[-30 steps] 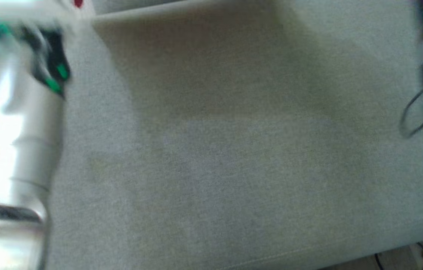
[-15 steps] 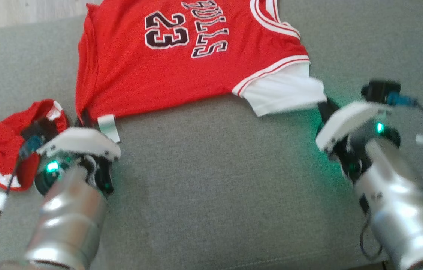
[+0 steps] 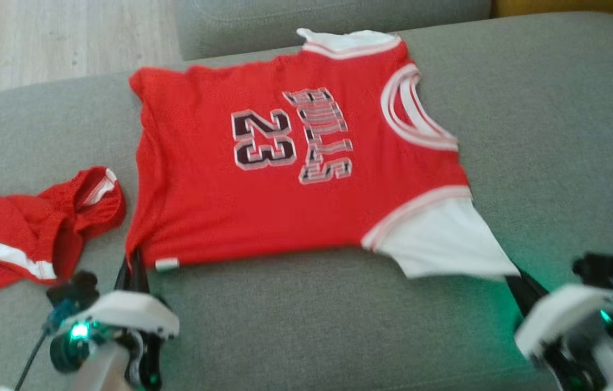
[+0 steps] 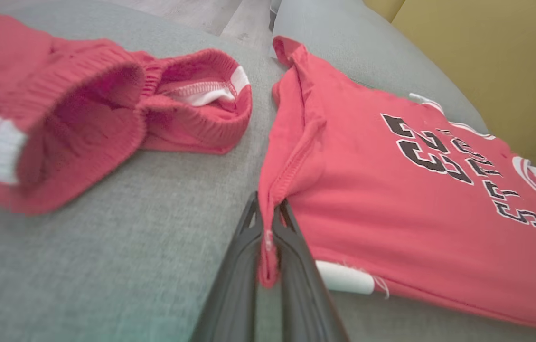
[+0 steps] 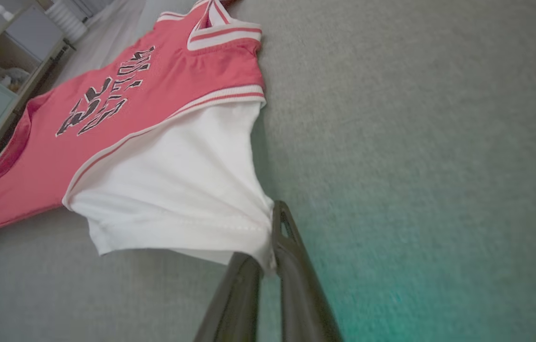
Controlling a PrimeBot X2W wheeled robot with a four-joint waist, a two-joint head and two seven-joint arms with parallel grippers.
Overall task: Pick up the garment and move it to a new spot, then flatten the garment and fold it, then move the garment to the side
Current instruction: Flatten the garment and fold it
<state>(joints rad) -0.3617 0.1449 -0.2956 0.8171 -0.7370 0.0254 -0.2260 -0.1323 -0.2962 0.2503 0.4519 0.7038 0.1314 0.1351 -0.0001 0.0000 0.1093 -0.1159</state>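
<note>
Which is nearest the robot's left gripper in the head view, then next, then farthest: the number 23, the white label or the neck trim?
From the left gripper:
1. White label, just beside it on the jersey hem.
2. Number 23, mid-chest.
3. Neck trim, at the far right end.

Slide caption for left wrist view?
Left gripper pinches a corner of the red jersey on a grey sofa, beside red shorts.

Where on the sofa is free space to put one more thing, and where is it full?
Free: the sofa strip between the left pincer and the right pincer, on the near side of the jersey; also the wide patch to the jersey's right. Crowded: the narrow gap between the shorts and the jersey.
</note>
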